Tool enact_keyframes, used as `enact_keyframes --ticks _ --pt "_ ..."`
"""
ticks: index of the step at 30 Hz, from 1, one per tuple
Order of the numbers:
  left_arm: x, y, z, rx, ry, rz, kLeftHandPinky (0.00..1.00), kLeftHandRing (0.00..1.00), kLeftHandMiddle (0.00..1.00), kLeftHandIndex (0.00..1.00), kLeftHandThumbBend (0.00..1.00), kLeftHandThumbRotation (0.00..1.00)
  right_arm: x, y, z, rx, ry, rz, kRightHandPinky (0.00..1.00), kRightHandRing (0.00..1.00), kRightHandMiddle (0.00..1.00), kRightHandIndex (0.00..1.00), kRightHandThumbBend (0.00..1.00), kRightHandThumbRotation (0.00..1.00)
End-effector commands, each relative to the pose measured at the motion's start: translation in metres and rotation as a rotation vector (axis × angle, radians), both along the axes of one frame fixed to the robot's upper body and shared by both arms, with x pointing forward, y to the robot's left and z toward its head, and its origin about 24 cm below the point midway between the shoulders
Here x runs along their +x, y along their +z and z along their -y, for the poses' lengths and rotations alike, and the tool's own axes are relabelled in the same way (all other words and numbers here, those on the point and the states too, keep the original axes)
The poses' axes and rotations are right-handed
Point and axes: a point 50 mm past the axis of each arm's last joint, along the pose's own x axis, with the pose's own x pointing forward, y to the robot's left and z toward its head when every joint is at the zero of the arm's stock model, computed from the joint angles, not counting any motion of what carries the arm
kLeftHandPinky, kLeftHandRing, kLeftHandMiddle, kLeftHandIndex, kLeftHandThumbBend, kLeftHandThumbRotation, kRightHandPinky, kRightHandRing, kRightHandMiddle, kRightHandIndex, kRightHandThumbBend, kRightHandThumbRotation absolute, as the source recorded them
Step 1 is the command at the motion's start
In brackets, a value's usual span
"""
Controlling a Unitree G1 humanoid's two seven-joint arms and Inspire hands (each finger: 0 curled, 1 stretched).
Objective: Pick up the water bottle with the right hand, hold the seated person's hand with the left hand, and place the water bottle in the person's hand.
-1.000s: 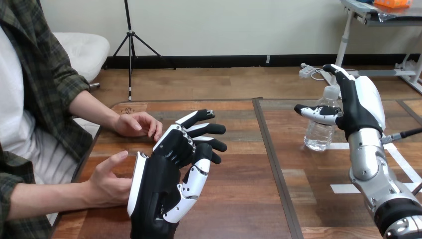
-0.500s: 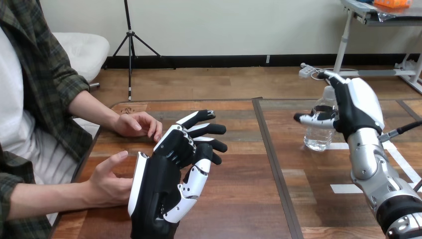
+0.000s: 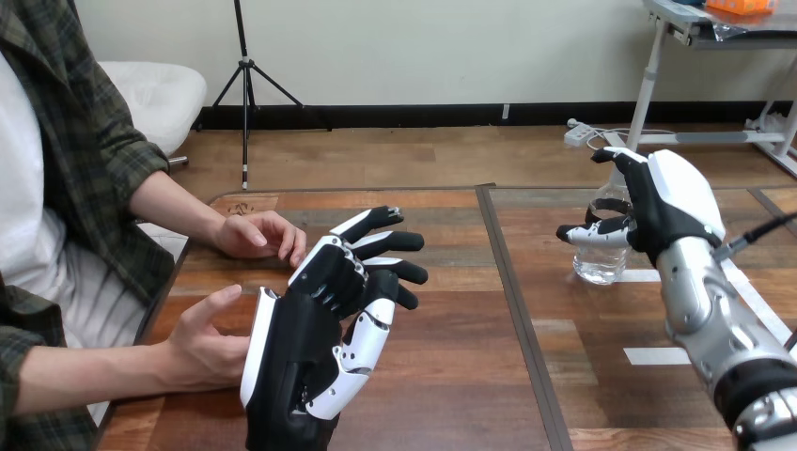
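A clear plastic water bottle (image 3: 600, 263) stands upright on the right half of the wooden table (image 3: 451, 376). My right hand (image 3: 663, 207) is at its upper part, fingers spread open about it and thumb across the front. My left hand (image 3: 315, 329) is raised on edge at the lower left, fingers relaxed and spread. The person's hand (image 3: 202, 346) at the view's lower left lies against the back side of my left hand, and my fingers are not curled round it. The person's other hand (image 3: 258, 233) rests on the table farther back.
A dark seam (image 3: 515, 301) runs down the table between its two halves. White tape strips (image 3: 658, 355) lie on the right half near my right forearm. The table's left edge is at the person's side.
My right hand has moved down a little at the bottle, and its fingers and thumb have stayed open. My left hand and the person's hands have stayed put.
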Motion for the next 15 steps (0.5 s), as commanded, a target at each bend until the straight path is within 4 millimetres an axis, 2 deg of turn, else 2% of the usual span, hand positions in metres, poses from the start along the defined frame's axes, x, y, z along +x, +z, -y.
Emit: enact_keyframes --ticks 1,9,15 --pt "0.0066 0.0176 0.0044 -0.037 -0.005 0.083 0.47 0.59 0.68 0.75 0.25 0.42 0.019 0.0357 -0.0024 -0.062 0.022 0.059 1.0 0.98 0.9 0.84 0.72 0.09" --pt "0.0068 0.0178 0.0046 -0.033 0.001 0.088 0.47 0.58 0.68 0.75 0.25 0.42 0.0198 0.0346 -0.001 -0.096 0.027 0.017 1.0 0.97 0.89 0.83 0.7 0.08" --pt "0.0068 0.0176 0.0048 -0.032 0.002 0.091 0.47 0.58 0.68 0.75 0.25 0.42 0.02 0.0335 0.0002 -0.097 0.015 -0.003 0.92 0.9 0.86 0.8 0.7 0.06"
